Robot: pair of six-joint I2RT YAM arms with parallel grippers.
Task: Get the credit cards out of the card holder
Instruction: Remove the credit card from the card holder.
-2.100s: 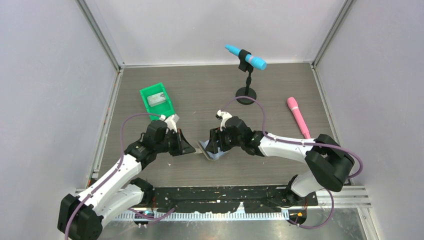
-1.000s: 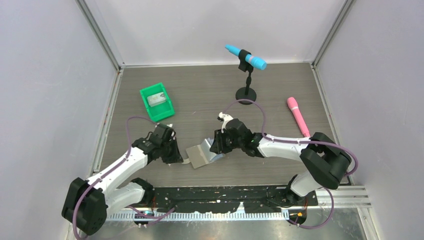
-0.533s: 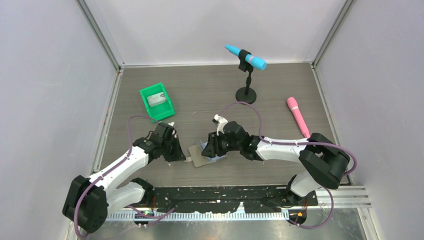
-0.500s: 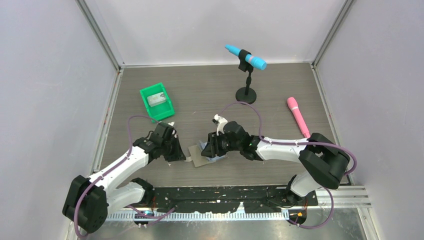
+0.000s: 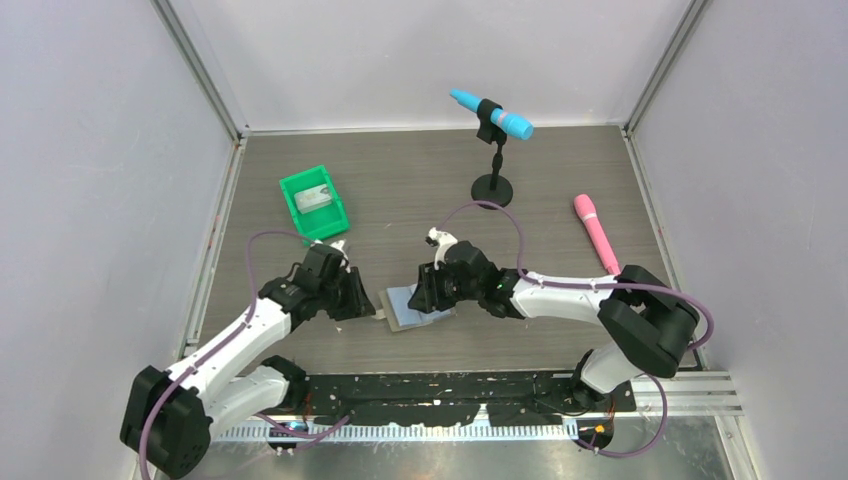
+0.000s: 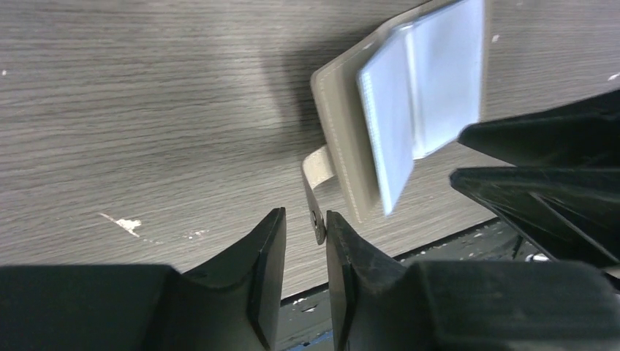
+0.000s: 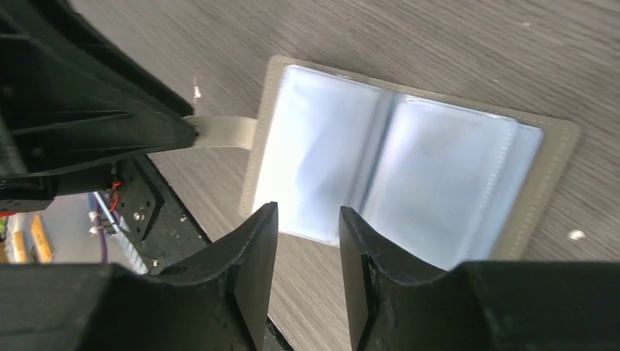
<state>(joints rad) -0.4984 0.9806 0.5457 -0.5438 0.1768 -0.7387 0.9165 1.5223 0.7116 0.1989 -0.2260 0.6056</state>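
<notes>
Card holder lying open on the table, grey side down and pale blue pockets up, toward the near edge between the two arms. Small grey tab sticking out from the holder's left edge, toward the left gripper. Fingers of that gripper slightly parted, the tab's end with its snap sitting in the gap between the tips, close against one finger; no pinch to be seen. In the left wrist view, one pale blue leaf lifted off the rest, blurred. Right gripper low over the near edge of the pockets, fingers released and apart, blue plastic showing through the gap, nothing clamped between them; touching the holder or just above it, cannot tell. Pockets cloudy, contents not to be made out. Green bin farther back on the left, well apart from the holder, a flat grey thing inside. Blue microphone clipped on a black stand at the back. Pink microphone flat on the table at the right.
</notes>
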